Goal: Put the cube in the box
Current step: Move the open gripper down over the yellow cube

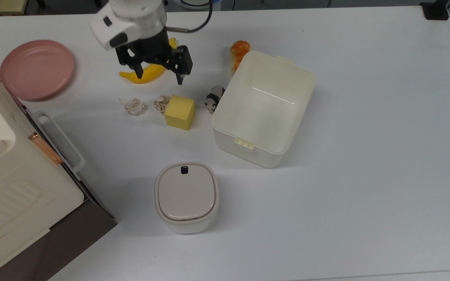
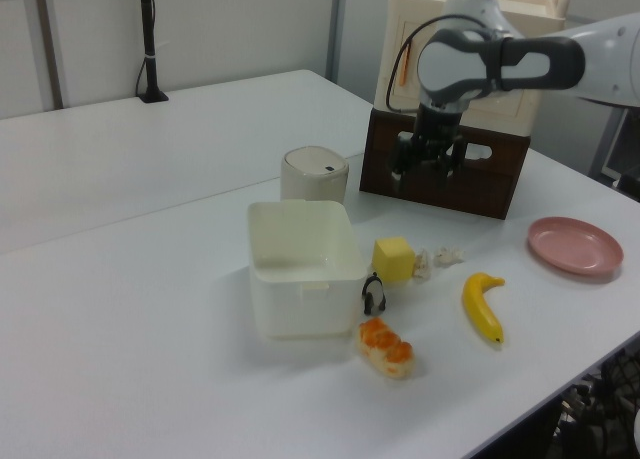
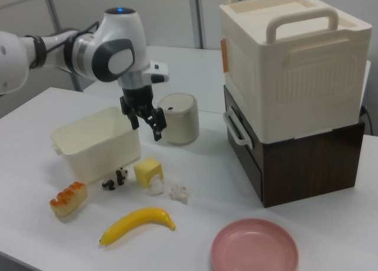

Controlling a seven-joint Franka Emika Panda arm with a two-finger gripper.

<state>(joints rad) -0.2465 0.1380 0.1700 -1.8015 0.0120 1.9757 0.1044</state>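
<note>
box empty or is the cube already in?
Empty. The box shows only its bare floor; the cube sits on the table outside it, beside the panda figure.
</note>
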